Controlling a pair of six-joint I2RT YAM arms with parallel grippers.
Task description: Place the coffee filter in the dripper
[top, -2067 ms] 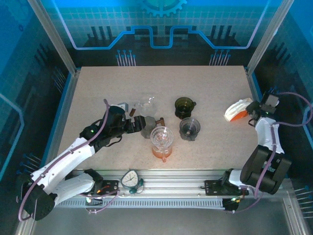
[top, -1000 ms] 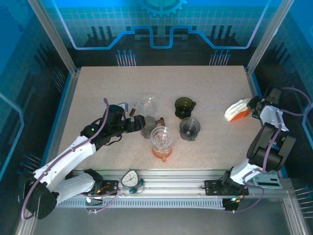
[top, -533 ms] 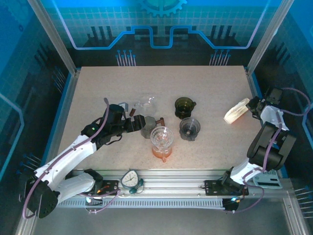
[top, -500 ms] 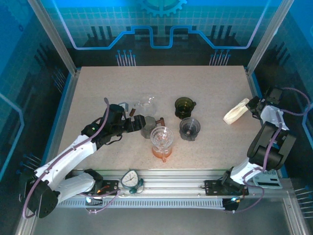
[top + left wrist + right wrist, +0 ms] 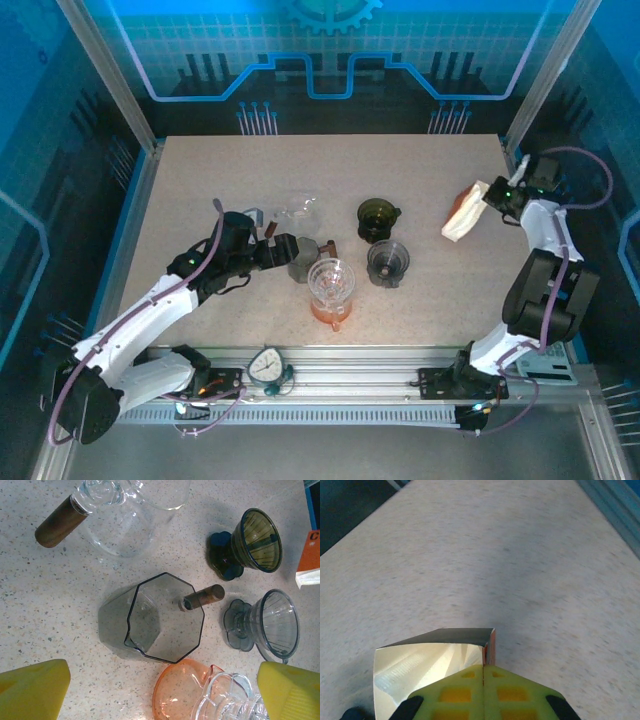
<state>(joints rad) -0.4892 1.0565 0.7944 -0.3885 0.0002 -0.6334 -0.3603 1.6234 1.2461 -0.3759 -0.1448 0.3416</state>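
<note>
Octagonal grey pitcher near clear glass carafe.

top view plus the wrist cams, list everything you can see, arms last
table: one, speckled beige, under everything
glass carafe: one, clear with a brown handle, centre, far side
grey server: one, smoky grey with a brown handle, centre
orange server: one, orange, centre, near side
clear dripper: one, clear, on the orange server
green dripper: one, dark green, right of the carafe
grey dripper: one, smoky grey, nearer than the green dripper
coffee filter: one, cream with an orange edge, right side
dial: one, white, on the front rail
left hand: one, yellow fingers, open, by the grey server
right hand: one, yellow fingers, shut on the coffee filter
</note>
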